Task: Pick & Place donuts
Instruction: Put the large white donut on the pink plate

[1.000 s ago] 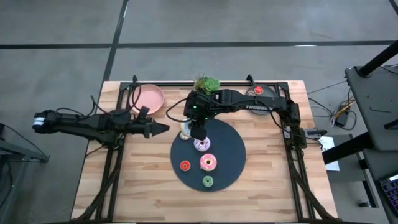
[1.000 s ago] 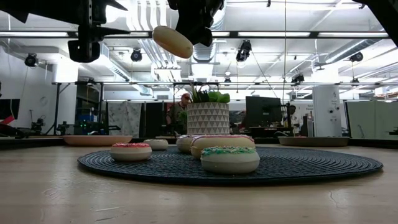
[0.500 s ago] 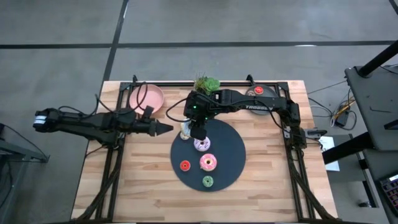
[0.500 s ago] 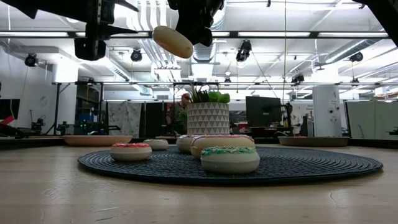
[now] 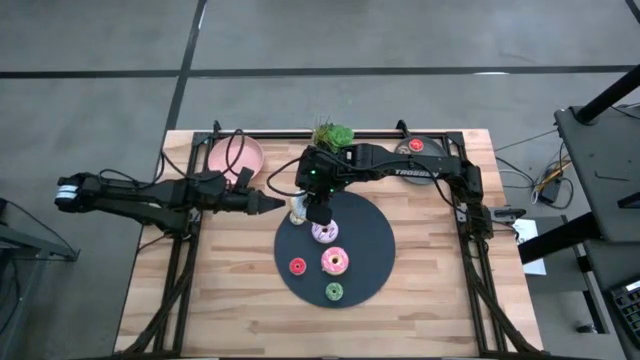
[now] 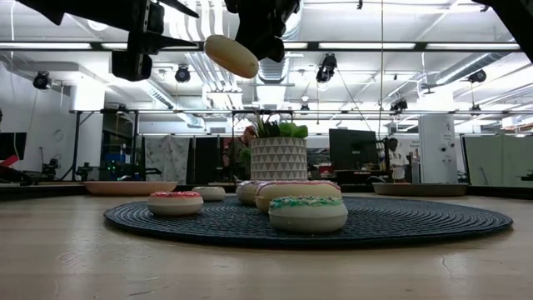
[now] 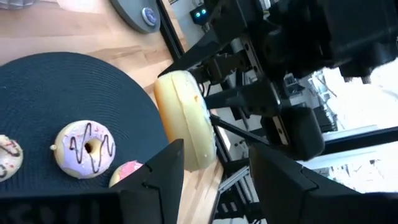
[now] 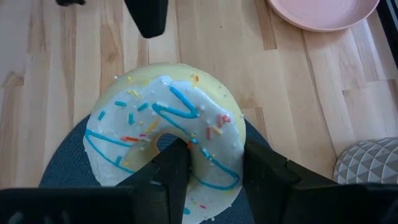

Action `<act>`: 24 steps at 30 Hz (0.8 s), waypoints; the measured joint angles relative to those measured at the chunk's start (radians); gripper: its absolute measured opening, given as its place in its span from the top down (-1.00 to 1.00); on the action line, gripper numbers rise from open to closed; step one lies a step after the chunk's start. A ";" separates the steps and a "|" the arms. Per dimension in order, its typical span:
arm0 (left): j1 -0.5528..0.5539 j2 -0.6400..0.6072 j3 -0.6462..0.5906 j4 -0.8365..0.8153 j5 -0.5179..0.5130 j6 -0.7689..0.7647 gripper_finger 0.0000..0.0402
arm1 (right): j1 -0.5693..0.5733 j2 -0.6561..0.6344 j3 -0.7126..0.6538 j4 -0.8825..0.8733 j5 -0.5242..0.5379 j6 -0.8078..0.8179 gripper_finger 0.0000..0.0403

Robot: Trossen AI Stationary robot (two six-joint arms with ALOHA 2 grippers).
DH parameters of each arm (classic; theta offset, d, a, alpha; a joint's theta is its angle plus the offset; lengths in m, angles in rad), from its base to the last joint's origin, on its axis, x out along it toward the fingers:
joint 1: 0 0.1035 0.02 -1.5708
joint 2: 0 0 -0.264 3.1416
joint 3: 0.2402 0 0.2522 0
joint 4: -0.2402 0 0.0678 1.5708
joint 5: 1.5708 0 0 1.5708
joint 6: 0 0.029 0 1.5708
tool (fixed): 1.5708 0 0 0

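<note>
We find that the left gripper [image 5: 272, 203] has advanced across the table toward the right gripper [image 5: 316, 213] over the last second, its tip now just beside the white frosted donut [image 8: 166, 148] that the right gripper holds aloft; the right arm itself has not shifted. In the right wrist view the right fingers are clamped through that donut's hole and rim, above the edge of the dark round mat [image 5: 372, 240] and bare wood. In the left wrist view the left fingers [image 7: 155, 180] stand apart, with the same donut seen edge-on [image 7: 184, 127] ahead of them. We judge this an approach to a handover, not yet a transfer, since the left fingers do not touch the donut. On the mat rest the purple-white donut [image 5: 325, 233], pink donut [image 5: 335, 262], red donut [image 5: 297, 266] and green donut [image 5: 333, 291]. The pink plate [image 5: 236, 157] sits near the table's far left corner. From above, the held donut is largely hidden beneath the right wrist, a pale object beside the mat edge cannot be identified, and the low view crops both arms.
</note>
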 joint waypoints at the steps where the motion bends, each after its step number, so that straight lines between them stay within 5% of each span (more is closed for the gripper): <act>1: 0.003 0.001 -0.002 0.007 0.003 -0.006 0.23 | 0.000 0.000 0.000 0.000 0.000 0.000 0.39; 11: 0.024 0.029 0.010 0.006 0.087 -0.026 -0.13 | 0.000 -0.012 0.000 0.000 0.000 -0.004 0.39; 24: 0.043 0.154 0.145 -0.086 0.129 0.005 -0.15 | -0.001 -0.027 0.000 -0.001 0.001 -0.008 0.39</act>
